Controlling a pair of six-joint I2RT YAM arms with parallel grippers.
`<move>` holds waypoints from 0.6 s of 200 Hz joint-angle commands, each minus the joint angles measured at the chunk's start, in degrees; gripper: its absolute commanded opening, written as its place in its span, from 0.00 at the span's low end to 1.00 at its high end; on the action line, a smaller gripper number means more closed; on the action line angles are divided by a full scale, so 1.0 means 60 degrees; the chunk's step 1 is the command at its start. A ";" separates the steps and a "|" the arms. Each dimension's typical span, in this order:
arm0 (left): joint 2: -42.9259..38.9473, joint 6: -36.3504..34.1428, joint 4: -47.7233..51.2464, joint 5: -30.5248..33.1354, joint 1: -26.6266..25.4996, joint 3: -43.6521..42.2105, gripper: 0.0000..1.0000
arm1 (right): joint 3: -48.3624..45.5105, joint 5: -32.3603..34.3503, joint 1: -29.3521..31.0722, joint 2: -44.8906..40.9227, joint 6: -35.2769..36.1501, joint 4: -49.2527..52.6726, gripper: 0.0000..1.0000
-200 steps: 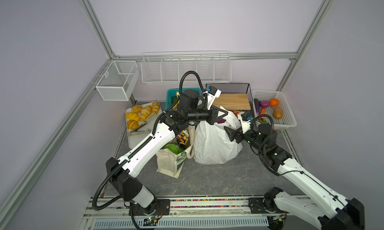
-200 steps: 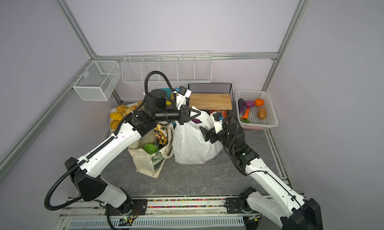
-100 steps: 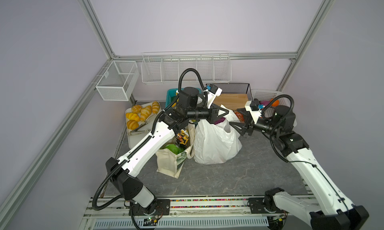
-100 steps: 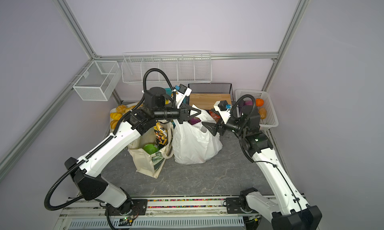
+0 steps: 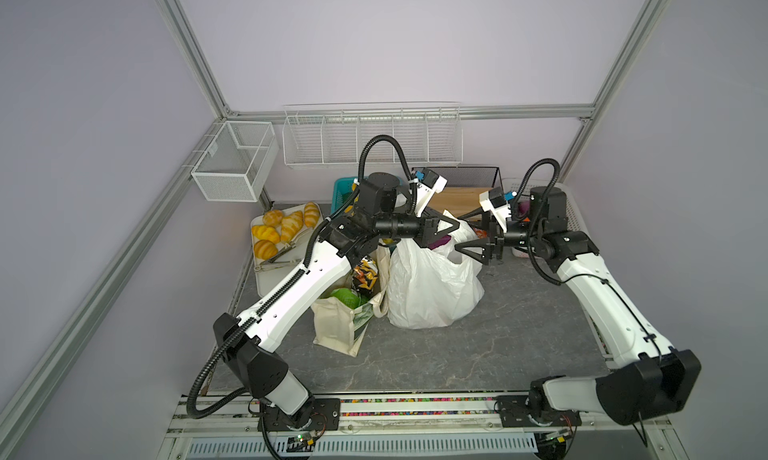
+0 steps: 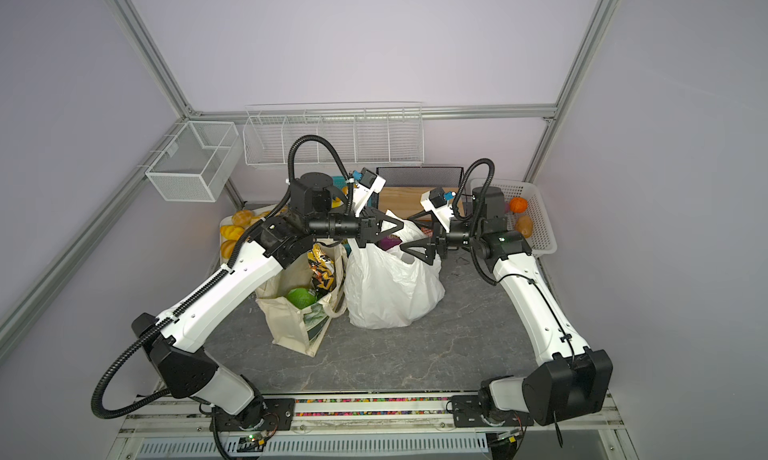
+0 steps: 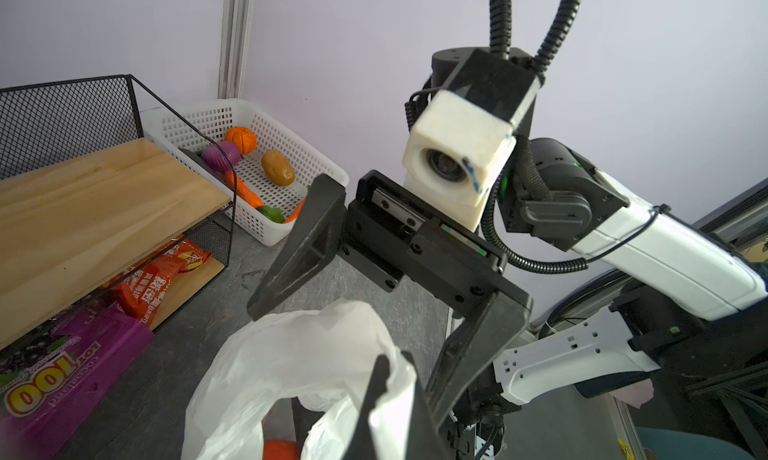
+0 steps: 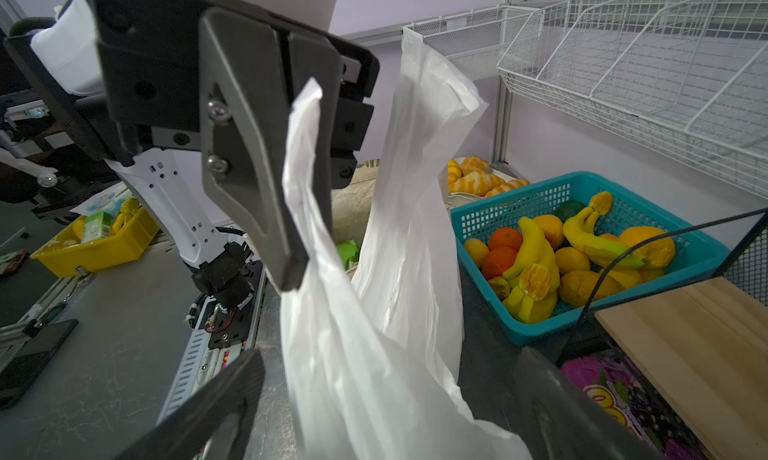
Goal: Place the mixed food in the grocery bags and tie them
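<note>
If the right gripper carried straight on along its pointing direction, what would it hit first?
Probably the white plastic bag: its raised handle, pinched in the shut left gripper, stands straight ahead of the open right gripper. Depth is unclear.

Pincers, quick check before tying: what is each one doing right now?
Left pincer: closed, holding a handle of the white plastic bag.
Right pincer: open, holding nothing.

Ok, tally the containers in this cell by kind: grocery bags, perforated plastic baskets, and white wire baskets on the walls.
Grocery bags: 2 (canvas tote, white plastic bag)
Perforated plastic baskets: 2 (teal basket, white basket)
White wire wall baskets: 2 (mesh box, wide rack)
Total: 6
</note>
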State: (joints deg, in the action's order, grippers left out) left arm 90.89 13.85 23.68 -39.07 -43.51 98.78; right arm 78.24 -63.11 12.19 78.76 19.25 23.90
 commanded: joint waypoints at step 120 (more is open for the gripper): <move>0.0258 -0.0249 0.0224 0.0380 0.0088 0.0547 0.08 | -0.0448 -0.0405 -0.0659 0.0312 -0.0210 -0.0612 0.10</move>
State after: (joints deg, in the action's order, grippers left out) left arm 92.42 13.19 24.82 -37.87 -43.33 99.57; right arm 77.97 -66.02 9.17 82.61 20.34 25.17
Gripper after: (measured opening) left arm 0.052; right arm 0.119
